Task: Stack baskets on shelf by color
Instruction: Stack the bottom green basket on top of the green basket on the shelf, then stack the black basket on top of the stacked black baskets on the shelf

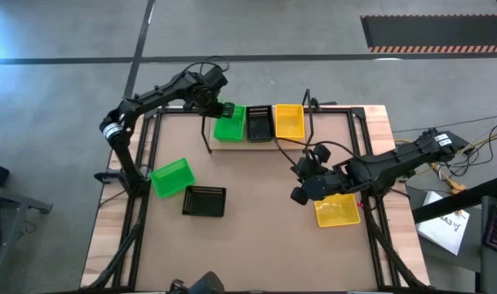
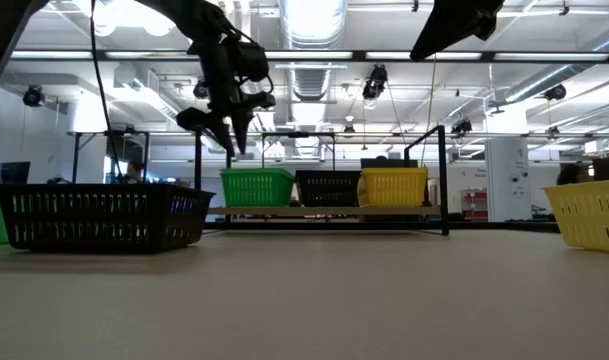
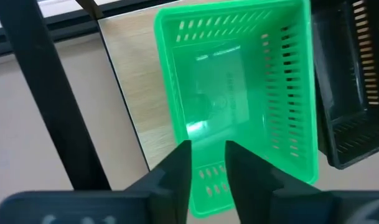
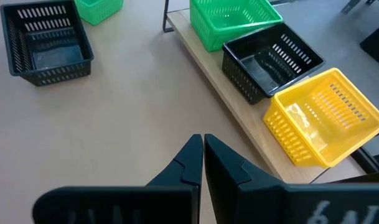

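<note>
Shelf sits at upper centre of the high view, carrying a green basket, black basket and yellow basket side by side, one colour per spot to found each stack. Loose baskets wait lower down: green, black, yellow. Left gripper hovers over the shelved green basket, fingers slightly parted, grasping nothing. Right gripper hangs at centre right, closed and empty.

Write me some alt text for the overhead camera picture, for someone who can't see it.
Seen from above, a wooden shelf at the table's far edge holds a green basket, a black basket and a yellow basket in a row. The left tool hovers by the green one. Another green basket, black basket and yellow basket wait on the table.
</note>
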### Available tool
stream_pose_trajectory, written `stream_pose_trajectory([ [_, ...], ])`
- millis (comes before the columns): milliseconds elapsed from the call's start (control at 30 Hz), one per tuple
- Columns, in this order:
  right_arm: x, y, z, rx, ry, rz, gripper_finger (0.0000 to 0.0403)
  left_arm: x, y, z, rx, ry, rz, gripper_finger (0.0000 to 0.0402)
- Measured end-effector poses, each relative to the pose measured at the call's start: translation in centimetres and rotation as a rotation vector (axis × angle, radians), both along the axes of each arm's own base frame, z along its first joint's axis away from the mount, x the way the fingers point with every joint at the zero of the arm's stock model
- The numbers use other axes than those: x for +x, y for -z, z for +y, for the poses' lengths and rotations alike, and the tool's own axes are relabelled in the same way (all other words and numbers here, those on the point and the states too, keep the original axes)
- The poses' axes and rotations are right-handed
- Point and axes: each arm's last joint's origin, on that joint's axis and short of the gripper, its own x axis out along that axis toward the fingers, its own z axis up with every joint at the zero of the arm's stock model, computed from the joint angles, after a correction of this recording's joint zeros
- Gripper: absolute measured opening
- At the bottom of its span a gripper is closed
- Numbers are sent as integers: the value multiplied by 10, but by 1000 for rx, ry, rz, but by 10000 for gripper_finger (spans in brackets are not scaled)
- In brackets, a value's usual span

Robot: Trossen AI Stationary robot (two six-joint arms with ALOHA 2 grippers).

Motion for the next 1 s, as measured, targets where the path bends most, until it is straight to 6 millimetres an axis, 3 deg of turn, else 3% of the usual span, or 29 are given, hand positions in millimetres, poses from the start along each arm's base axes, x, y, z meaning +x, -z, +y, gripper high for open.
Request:
stream_pose_trajectory([
  [133,1,-3,0,4,0,-10,9,-2,-5,1,15,16,-9,113],
  [267,1,-4,0,4,-1,-12,9,-6,-26,-2,72,71,-63,128],
  [400,0,-4,0,1,-1,-2,9,5,-38,-22,130,279,-99,129],
  [600,-1,-2,2,61,-64,37,9,38,-49,-81,202,625,-116,129],
  [733,-2,0,4,146,-100,64,9,55,-50,-135,195,789,-137,130],
  [900,-4,11,5,245,-61,79,9,53,-37,-197,121,890,-86,130],
  [1000,-7,21,6,270,-19,91,9,40,-24,-226,60,875,-48,130],
])
